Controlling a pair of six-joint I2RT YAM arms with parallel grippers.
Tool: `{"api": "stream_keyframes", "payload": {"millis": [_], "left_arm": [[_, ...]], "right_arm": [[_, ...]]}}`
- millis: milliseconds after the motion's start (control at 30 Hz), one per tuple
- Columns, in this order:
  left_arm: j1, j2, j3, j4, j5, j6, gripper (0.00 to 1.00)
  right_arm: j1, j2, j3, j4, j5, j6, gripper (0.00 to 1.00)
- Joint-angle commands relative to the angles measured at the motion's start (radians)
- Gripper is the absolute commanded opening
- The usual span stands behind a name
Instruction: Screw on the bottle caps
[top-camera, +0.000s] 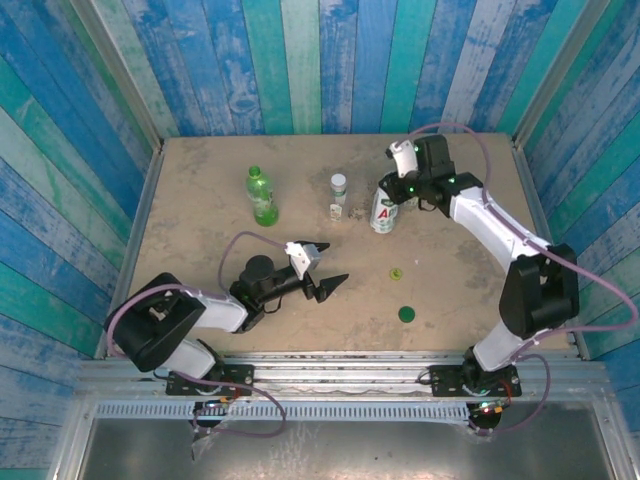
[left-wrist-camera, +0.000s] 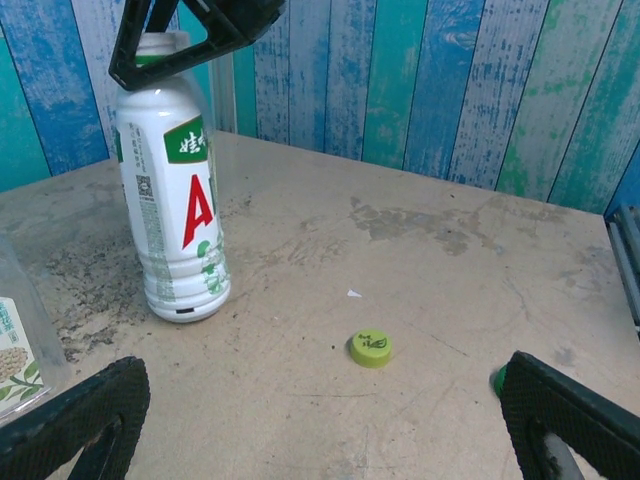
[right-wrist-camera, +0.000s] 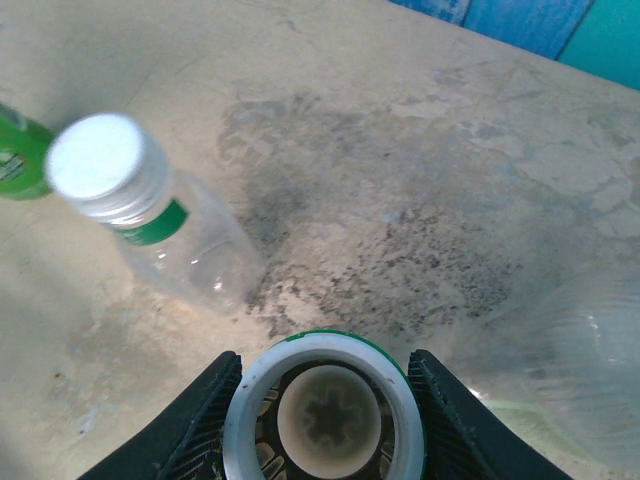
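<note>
Left end effector (left-wrist-camera: 320, 392): well above the middle of the surface (top-camera: 200, 300), black pads (left-wrist-camera: 78, 420) spread wide apart, jaws open, nothing between them. Yellow-green cap (left-wrist-camera: 371, 348): lying flat and loose on the surface just ahead of those pads, right of centre. Dark green cap (top-camera: 407, 314): also loose and flat, nearer the arm bases than the yellow-green one and a little further right, apart from every bottle. White bottle (left-wrist-camera: 175, 210): red-and-green label, upright toward the far right, mouth uncapped; the right wrist view looks straight down its open white rim, with a green band below it. Right end effector (right-wrist-camera: 322, 362): reached over that bottle from above, one finger (right-wrist-camera: 205, 420) on each side of the neck and close against the rim — whether the jaws actually press on it cannot be told. Short clear bottle (right-wrist-camera: 590, 370): just beside the white bottle, blurred, top not readable. Tall clear bottle (top-camera: 338, 196): upright near the far centre, left of the short one, wearing a white cap (right-wrist-camera: 97, 160) above a green neck band. Green bottle (top-camera: 262, 195): translucent, upright, furthest left of the row and well apart from the others. All four bottles stand in the far half of the surface; both loose caps lie in the near half.
</note>
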Motion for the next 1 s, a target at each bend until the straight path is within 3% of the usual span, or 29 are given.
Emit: {"api": "stream_keyframes", "payload": {"millis": [0, 200, 333, 633, 967], "left_arm": [[0.004, 0.099, 0.004, 0.111, -0.04, 0.004, 0.94], [0.013, 0.254, 0.041, 0.288, -0.002, -0.044, 0.99], [0.012, 0.328, 0.072, 0.34, 0.035, -0.042, 0.98], [0.012, 0.384, 0.124, 0.357, 0.098, -0.016, 0.9], [0.011, 0.407, 0.16, 0.353, 0.146, -0.026, 0.68]], "right_arm": [[0.053, -0.088, -0.078, 0.002, 0.009, -0.007, 0.36], [0.197, -0.24, -0.232, 0.034, 0.049, 0.02, 0.36], [0.281, -0.314, -0.299, 0.035, -0.038, -0.002, 0.36], [0.33, -0.387, -0.357, 0.022, -0.094, -0.042, 0.38], [0.363, -0.341, -0.327, -0.023, -0.085, -0.091, 0.38]]}}
